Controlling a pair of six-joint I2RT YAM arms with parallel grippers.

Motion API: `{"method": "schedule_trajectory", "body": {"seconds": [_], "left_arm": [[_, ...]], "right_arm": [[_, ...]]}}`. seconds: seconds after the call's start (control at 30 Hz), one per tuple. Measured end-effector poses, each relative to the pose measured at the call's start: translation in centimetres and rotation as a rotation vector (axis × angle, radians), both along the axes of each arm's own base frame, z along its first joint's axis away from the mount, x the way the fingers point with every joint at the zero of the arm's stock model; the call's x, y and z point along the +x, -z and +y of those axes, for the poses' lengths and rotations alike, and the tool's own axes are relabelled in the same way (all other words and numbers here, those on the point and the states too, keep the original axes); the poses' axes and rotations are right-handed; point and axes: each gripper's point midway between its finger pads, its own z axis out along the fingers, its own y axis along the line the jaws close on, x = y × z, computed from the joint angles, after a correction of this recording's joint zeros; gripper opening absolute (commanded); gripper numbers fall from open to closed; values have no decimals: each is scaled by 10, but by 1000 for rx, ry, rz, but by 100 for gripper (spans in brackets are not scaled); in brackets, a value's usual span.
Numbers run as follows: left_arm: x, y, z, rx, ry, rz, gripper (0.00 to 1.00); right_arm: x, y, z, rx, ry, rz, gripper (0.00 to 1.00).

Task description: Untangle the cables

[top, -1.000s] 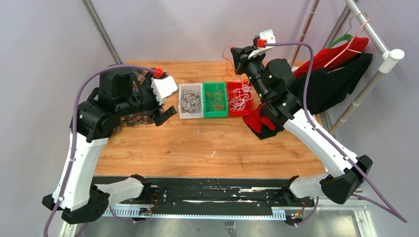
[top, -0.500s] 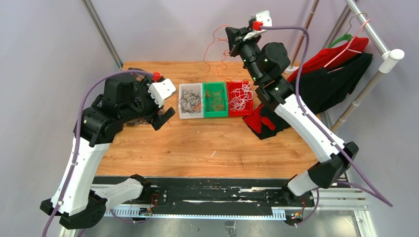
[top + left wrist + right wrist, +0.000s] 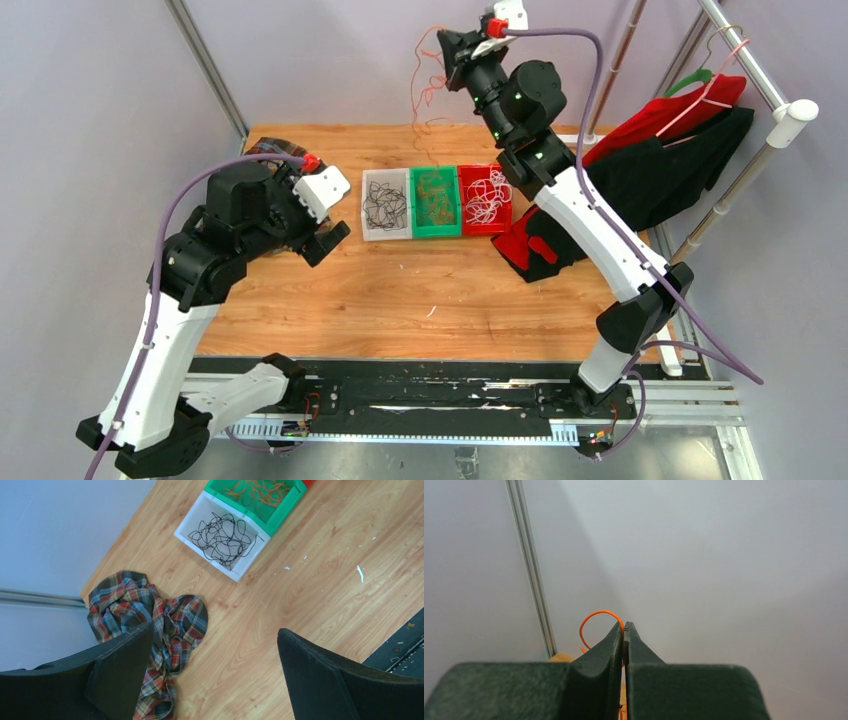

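Wooden table [image 3: 420,290] is carrying a plaid cloth [image 3: 150,615] at its left and three bins at the far side. My left gripper [image 3: 215,630] is hovering beside the cloth, fingers spread wide. My right gripper [image 3: 624,625] is sitting high above the green bin [image 3: 436,233], jaws pinching an orange cable [image 3: 599,611] that is dangling down. Black cables [image 3: 222,535] are lying in the white bin [image 3: 255,557].

Orange cable [image 3: 599,611] aloft; 3 colour-sorted tangles [image 3: 487,197] in bins [image 3: 386,236]
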Motion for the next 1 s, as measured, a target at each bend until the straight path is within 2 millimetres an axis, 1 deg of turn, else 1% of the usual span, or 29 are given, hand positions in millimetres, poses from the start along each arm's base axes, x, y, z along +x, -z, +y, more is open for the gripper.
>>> {"method": "schedule_trajectory", "body": {"seconds": [0.17,0.27,0.33,0.4,0.47,0.53,0.67,0.73,0.8,0.9,1.0], "left_arm": [[5,1,1,9,-10,-16,98],[8,-1,3,13,-19,-35,98],[9,-3,4,11,-27,-45,98],[11,-4,5,7,-39,-52,98],[12,-2,7,10,-56,-52,98],[15,1,9,18,-75,-53,98],[19,9,16,42,-112,-61,98],[20,9,18,50,-119,-71,98],[19,6,19,48,-119,-84,98],[17,2,20,42,-118,-101,98],[16,2,21,44,-115,-108,98]], "right_arm": [[-13,-50,-12,43,9,-91,1],[-18,-65,-19,47,20,-126,1],[-17,-65,-20,36,28,-132,1],[-13,-59,-18,16,35,-128,1],[-6,-46,-15,-15,45,-114,1],[3,-28,-10,-54,54,-91,1],[21,19,1,-141,64,-29,1],[28,41,5,-176,67,2,1],[33,55,7,-197,72,24,1],[37,60,4,-202,82,33,1],[39,54,-2,-180,92,23,1]]}}
